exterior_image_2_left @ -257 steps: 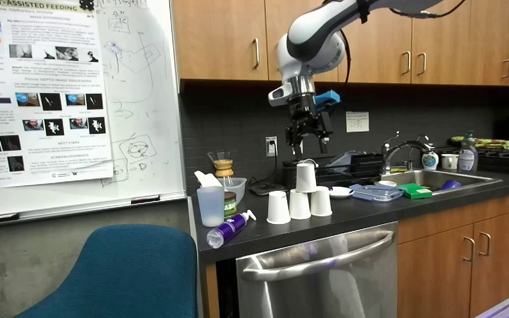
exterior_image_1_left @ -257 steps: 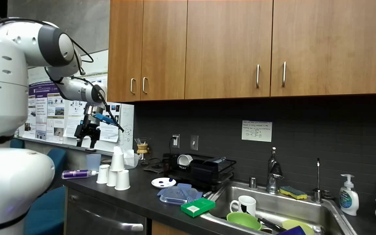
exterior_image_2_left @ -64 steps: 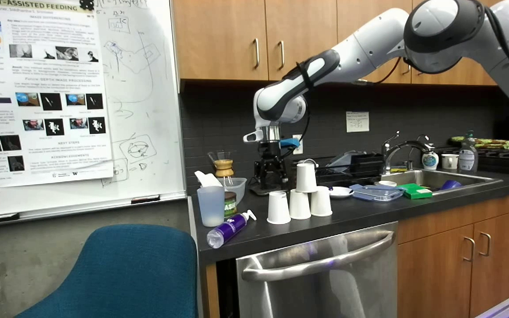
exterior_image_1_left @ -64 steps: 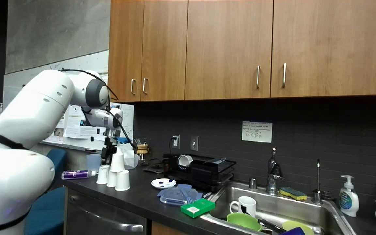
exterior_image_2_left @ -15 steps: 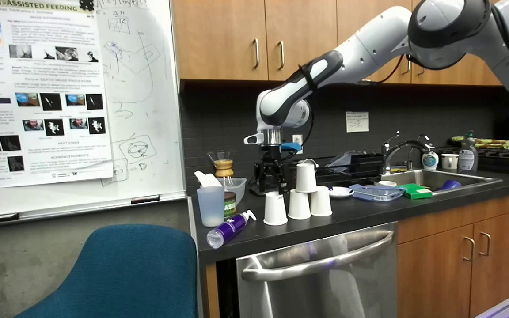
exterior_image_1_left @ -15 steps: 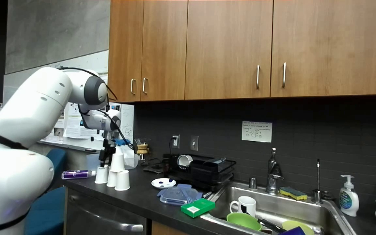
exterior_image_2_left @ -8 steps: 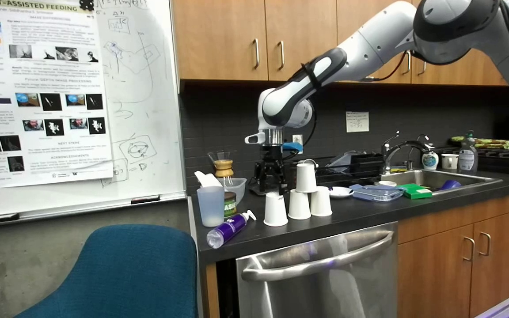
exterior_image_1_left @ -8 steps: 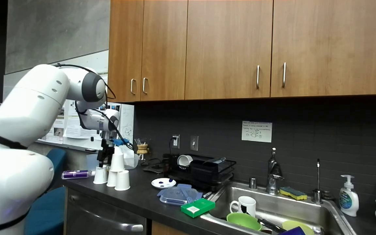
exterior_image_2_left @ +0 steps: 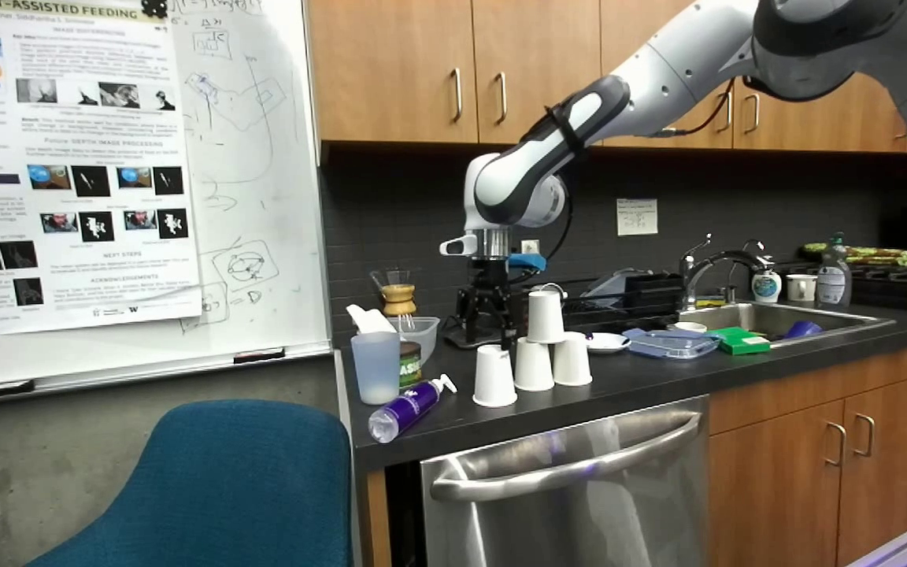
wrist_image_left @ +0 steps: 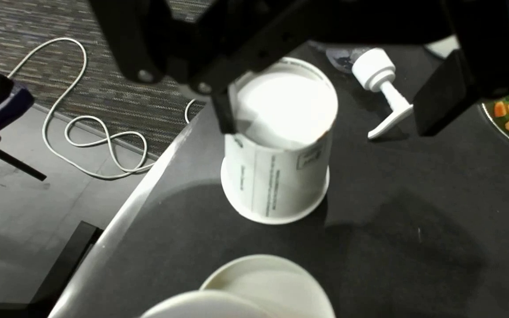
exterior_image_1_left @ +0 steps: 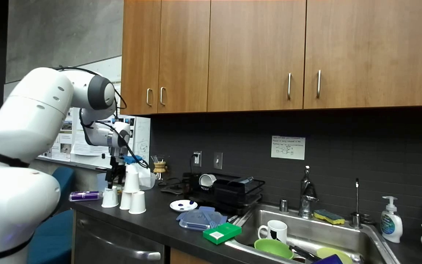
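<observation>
Teal fabric covers the chair (exterior_image_2_left: 225,472) low on the left of an exterior view. Rightwards, on a dark counter (exterior_image_2_left: 627,386), come a pale blue tumbler (exterior_image_2_left: 375,370) and a purple pump bottle (exterior_image_2_left: 405,411) lying on its side. Just past its pump a white paper cup (exterior_image_2_left: 494,378) stands upside down near the counter's front edge. Over it hangs the released gripper (wrist_image_left: 328,128), jaws spread wide; in the wrist view one finger (wrist_image_left: 224,112) sits at the rim of the upturned base. Close by, an inverted top cup (exterior_image_2_left: 546,316) rests across two lower cups (exterior_image_2_left: 534,365). Further right are a spotted plate (exterior_image_2_left: 605,342), a blue plastic container (exterior_image_2_left: 672,346), a green box (exterior_image_2_left: 739,341) and the steel sink (exterior_image_2_left: 776,316).
</observation>
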You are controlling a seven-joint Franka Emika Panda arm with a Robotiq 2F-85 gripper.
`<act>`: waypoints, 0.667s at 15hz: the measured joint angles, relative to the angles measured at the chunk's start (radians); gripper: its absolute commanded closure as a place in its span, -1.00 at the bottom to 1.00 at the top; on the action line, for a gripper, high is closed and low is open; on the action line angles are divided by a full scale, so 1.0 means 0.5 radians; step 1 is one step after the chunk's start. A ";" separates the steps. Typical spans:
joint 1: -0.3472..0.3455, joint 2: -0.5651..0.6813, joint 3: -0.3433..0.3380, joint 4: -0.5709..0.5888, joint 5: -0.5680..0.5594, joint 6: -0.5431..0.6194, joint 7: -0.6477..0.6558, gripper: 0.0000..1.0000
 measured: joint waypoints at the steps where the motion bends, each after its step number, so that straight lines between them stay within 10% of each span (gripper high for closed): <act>1: 0.001 -0.017 0.004 -0.024 0.000 0.011 0.010 -1.00; 10: 0.003 -0.110 0.027 -0.160 0.000 0.077 0.063 -1.00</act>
